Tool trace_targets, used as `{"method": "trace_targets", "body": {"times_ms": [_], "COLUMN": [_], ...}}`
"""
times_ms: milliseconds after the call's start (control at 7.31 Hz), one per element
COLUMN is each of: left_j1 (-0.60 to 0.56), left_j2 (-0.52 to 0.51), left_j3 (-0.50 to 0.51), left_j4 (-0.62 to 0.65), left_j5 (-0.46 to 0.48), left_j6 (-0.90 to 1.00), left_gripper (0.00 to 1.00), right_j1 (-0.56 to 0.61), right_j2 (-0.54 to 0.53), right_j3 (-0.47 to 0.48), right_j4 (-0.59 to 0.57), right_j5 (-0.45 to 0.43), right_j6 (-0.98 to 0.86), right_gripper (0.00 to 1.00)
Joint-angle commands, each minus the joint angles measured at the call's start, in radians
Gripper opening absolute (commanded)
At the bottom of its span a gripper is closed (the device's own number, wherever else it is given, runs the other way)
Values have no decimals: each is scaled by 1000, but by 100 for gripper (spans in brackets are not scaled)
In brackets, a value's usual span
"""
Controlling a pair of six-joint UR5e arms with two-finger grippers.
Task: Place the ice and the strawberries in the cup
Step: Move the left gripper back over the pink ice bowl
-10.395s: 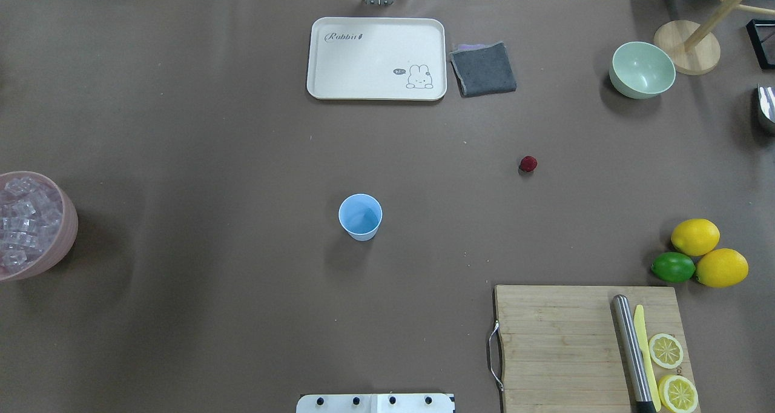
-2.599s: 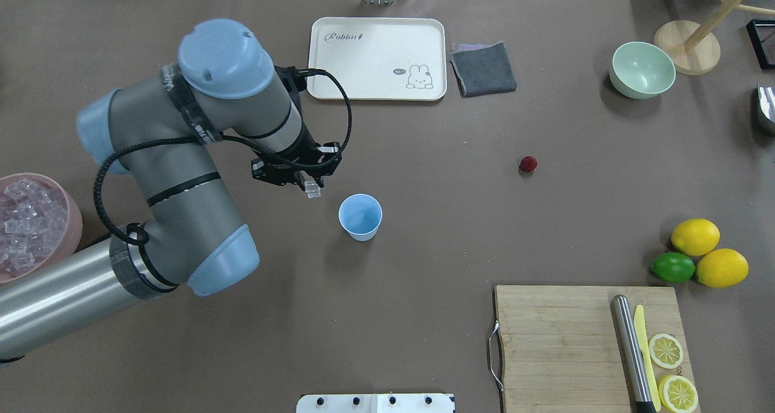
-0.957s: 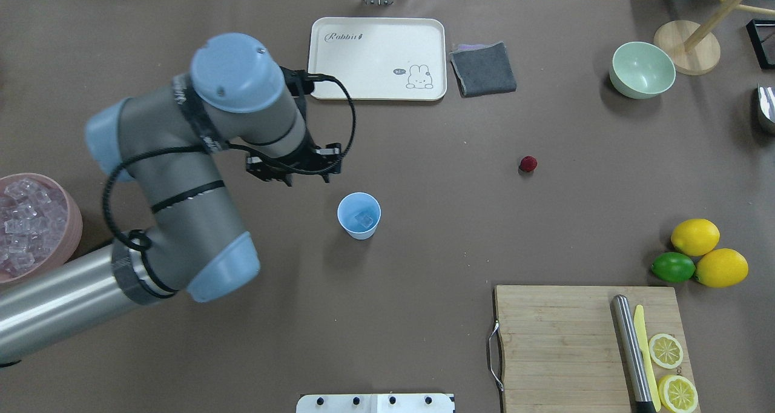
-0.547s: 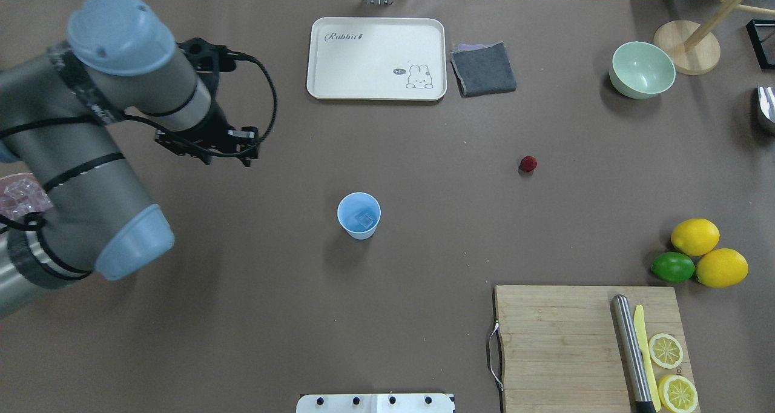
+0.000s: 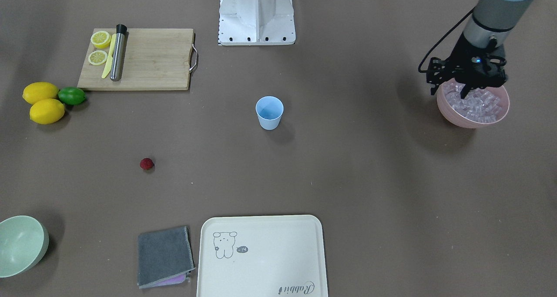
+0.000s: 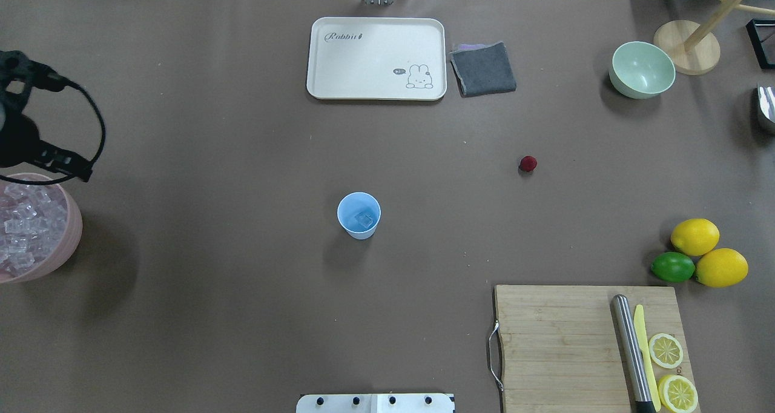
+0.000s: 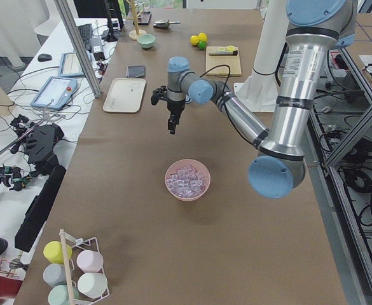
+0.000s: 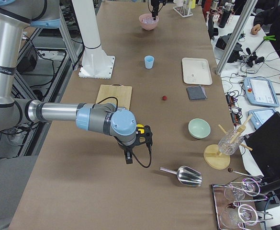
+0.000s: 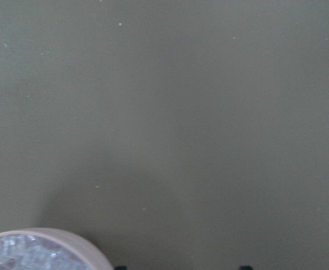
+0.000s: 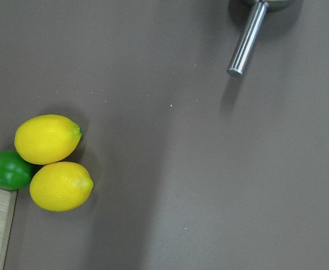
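Pink bowl [image 5: 461, 118] of ice [image 5: 476, 103] sits near the left pincer [image 5: 468, 88], seemingly spread for a grab; one cube [image 6: 364, 220] lies in the cup [image 6: 359, 216], strawberry [image 6: 528, 163] well apart; right pincer [image 8: 128, 158]: cannot tell.

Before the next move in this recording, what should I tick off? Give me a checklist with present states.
1. The cup upright, mouth unobstructed: ok.
2. One ice cube inside the cup: ok.
3. The left tool open: ok.
4. The left tool centred over the pink bowl of ice: not yet.
5. The strawberry lying free on the table: ok.
6. The right tool open: cannot tell.
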Motion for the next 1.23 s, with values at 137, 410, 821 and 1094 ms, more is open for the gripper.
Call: {"method": "trace_targets", "body": {"times_ms": [137,410,821,1094], "left_j1": [-54,-79,-128,-113], "left_j2": [235,275,280,274], "left_j3": [2,11,77,195], "left_j4": [-320,-323,-400,-520], "left_j5": [-6,-38,-86,-97], "left_j6": [242,553,701,702], "left_gripper": [70,69,69,71], "right_j1": [0,1,2,2], "right_j2": [-8,-11,-21,-21], "right_j3": [0,2,3,13], "right_j4": [29,37,39,46], "right_j5": [0,-1,-4,17], "right_j6": [-7,-30,-148,-135], "right_gripper": [100,100,100,100]}}
